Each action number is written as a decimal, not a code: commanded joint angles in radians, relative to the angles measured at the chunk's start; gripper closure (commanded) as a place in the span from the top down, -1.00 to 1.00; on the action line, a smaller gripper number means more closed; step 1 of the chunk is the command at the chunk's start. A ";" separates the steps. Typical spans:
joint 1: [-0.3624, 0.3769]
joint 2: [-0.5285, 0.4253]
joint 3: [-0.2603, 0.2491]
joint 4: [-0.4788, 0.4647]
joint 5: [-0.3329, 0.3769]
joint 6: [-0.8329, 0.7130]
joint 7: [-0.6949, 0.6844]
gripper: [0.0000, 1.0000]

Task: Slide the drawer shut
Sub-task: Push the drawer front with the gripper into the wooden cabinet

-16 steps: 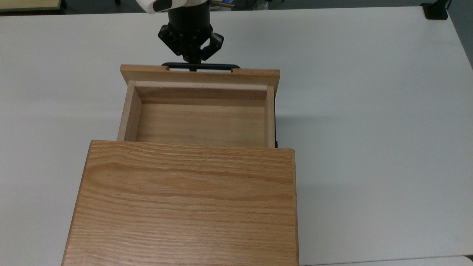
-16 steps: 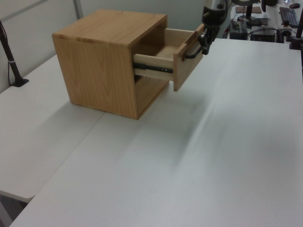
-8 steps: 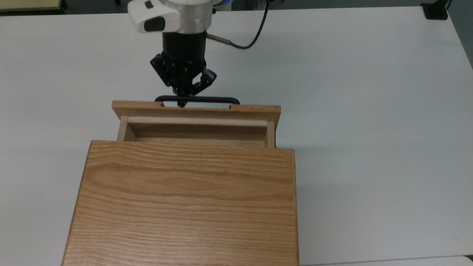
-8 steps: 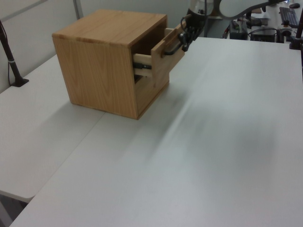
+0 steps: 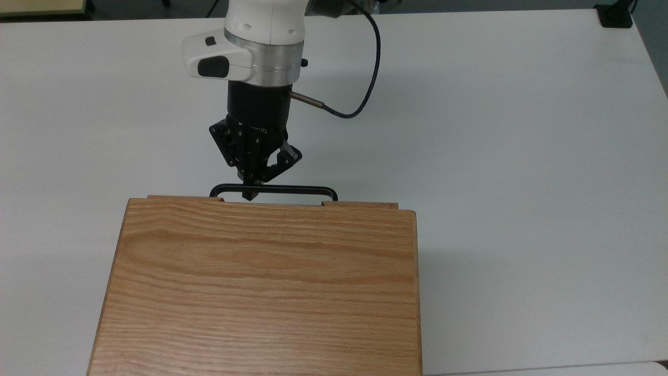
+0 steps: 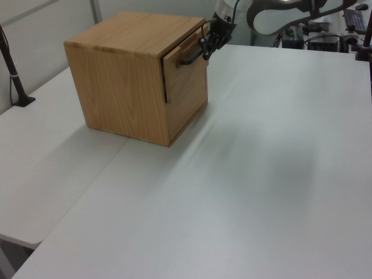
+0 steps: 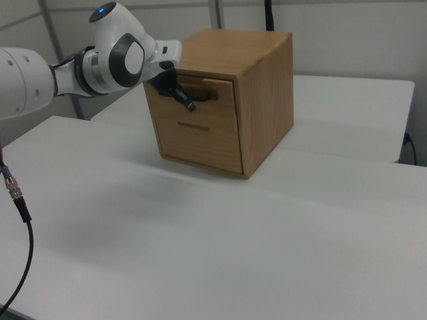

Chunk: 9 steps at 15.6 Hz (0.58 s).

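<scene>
Drawer [image 7: 200, 117]: nearly shut, sticking out slightly from cabinet [image 5: 261, 287], frame centre.
Pincer [image 5: 251, 195]: clenched on handle [image 5: 292, 189], above cabinet edge.
Worktop [image 5: 522, 156]: white.

White Franka arm [image 5: 263, 23] with silver wrist ring, entering from twelve o'clock in the top view and reaching toward six o'clock. In the right view, stretched nearly level from nine o'clock toward three o'clock, a blue light glowing on the rounded joint. Black cable [image 5: 368, 68] looping from the wrist's three o'clock side up toward twelve. Black two-finger gripper [image 5: 251, 194] pointing toward six o'clock in the top view, fingers drawn together to a narrow tip. Same gripper [image 6: 207, 51] angled toward eight o'clock in the left view, toward four o'clock [image 7: 189, 105] in the right view.
</scene>
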 commanded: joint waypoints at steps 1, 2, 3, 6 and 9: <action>0.001 0.033 -0.002 0.036 -0.092 0.049 0.146 -1.00; 0.001 0.039 -0.002 0.034 -0.108 0.054 0.174 -1.00; -0.001 0.039 0.000 0.033 -0.111 0.054 0.194 -1.00; -0.008 -0.013 0.001 0.004 -0.111 0.037 0.175 -1.00; -0.013 -0.105 0.027 -0.058 -0.097 -0.121 0.064 -1.00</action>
